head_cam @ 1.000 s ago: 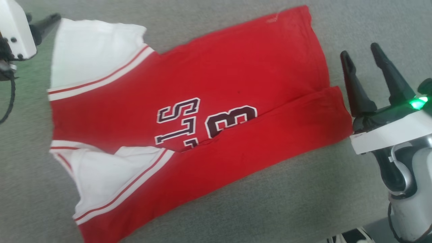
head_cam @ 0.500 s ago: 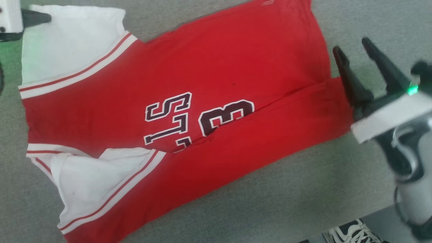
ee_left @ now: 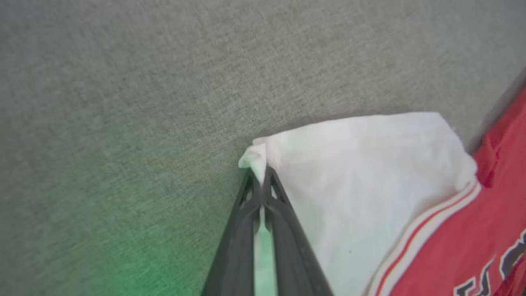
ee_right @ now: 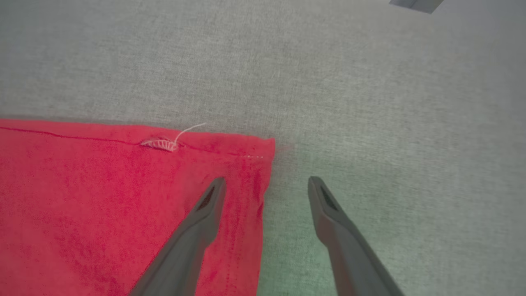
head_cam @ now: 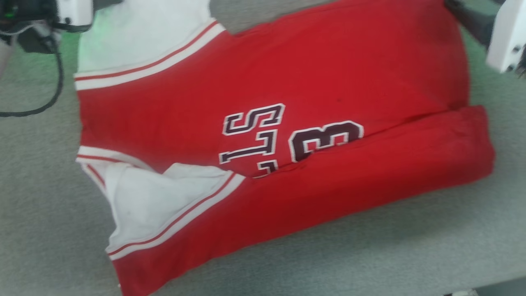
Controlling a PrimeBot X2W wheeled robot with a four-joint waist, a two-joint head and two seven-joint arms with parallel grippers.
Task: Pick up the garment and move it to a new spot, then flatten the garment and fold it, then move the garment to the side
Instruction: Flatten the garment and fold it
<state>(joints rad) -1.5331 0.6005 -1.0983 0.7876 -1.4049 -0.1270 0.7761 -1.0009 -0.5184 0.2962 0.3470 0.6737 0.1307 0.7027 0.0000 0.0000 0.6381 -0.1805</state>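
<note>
Spread across the middle of the grey worktop [head_cam: 370, 255]: the garment [head_cam: 287, 74], lying sideways, sleeve end toward the left edge and hem toward the right edge. Folded over along the near long side, with a red band covering the lower part of the black-and-white lettering [head_cam: 263, 135]. Readable there: "S", "L" and "3", the rest hidden under the fold. Toward the far left corner, the far white sleeve [head_cam: 139, 37]. Closer in, the near white sleeve [head_cam: 156, 201], partly tucked under the folded band. Red-and-white striped trim on both.

Clamped tight in the left pincer [ee_left: 259, 174]: the outer corner of the far white sleeve, with a small peak of cloth pinched between the tips. Green glow on the worktop just beside it. Near that arm in the head view, a dark cable [head_cam: 53, 90] looping over the worktop.

Spread wide and gripping nothing: the right pincer [ee_right: 267, 185], poised at the far hem corner [ee_right: 259, 152]. One finger [ee_right: 205, 213] over the red cloth, the other over bare worktop just past the garment's hem edge. Cannot tell whether either tip touches down. Along the far side seam, a loose pale thread [ee_right: 181, 135].
</note>
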